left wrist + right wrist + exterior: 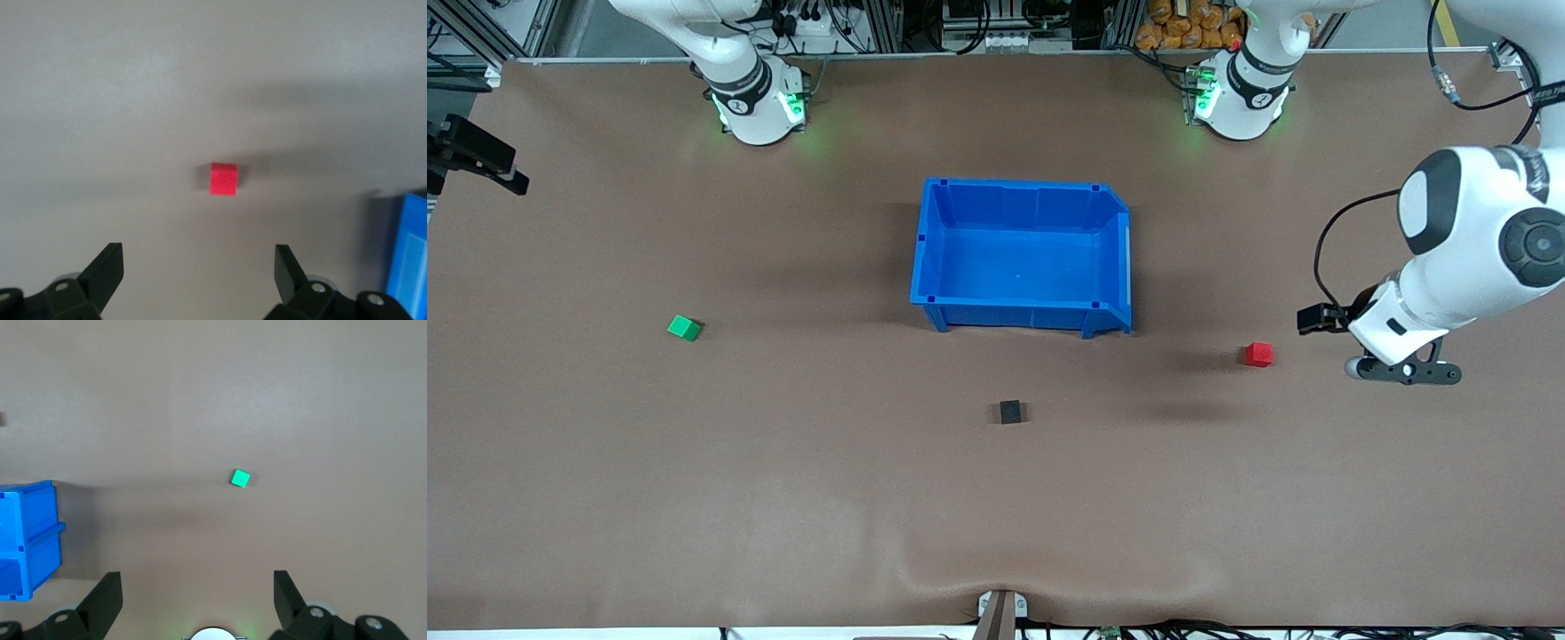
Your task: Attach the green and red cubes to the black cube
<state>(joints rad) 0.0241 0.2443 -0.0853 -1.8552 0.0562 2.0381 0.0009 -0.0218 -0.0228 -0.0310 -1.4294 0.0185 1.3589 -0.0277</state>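
Note:
The red cube (1259,355) sits on the brown table toward the left arm's end. It also shows in the left wrist view (223,179). My left gripper (1403,370) hangs open and empty over the table beside the red cube, its jaws (199,267) wide apart. The green cube (684,328) lies toward the right arm's end, and shows in the right wrist view (241,478). The black cube (1010,412) lies between them, nearer the front camera than the blue bin. My right gripper (198,593) is open and empty, high above its own base, at the left edge of the front view.
An empty blue bin (1023,185) stands mid-table. An edge of it shows in the left wrist view (408,260) and the right wrist view (27,540). The two arm bases (756,107) (1240,98) stand at the table's back edge.

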